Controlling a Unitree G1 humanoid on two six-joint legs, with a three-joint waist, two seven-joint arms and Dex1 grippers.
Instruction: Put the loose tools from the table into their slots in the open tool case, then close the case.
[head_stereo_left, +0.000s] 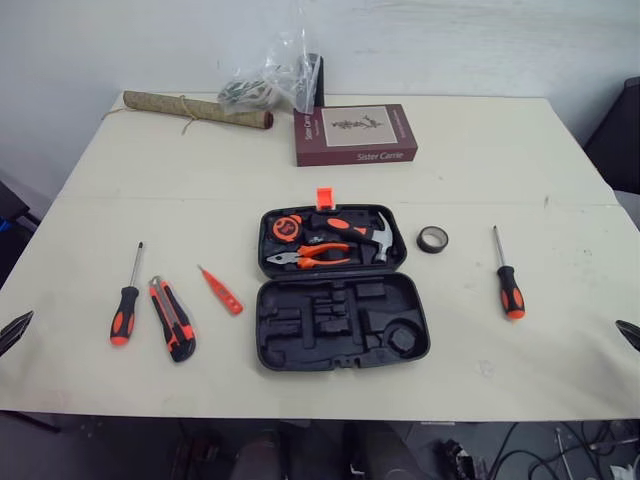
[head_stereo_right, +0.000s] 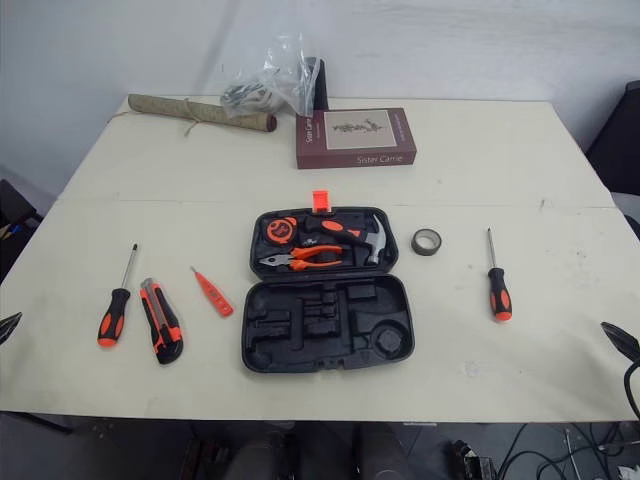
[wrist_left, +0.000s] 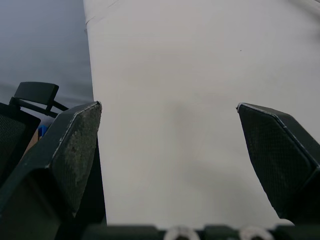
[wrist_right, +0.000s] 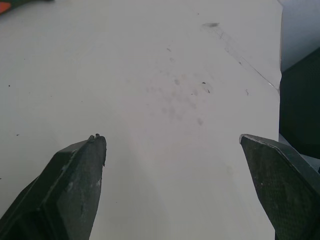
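Wrist views show left claw (wrist_left: 169, 105), right claw (wrist_right: 171, 137) spread wide over table (wrist_left: 200, 60) (head view adds tool case (head_stereo_left: 300, 345)).

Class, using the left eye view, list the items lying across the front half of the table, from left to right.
Left screwdriver → utility knife → tester pen → open tool case → tape roll → right screwdriver.
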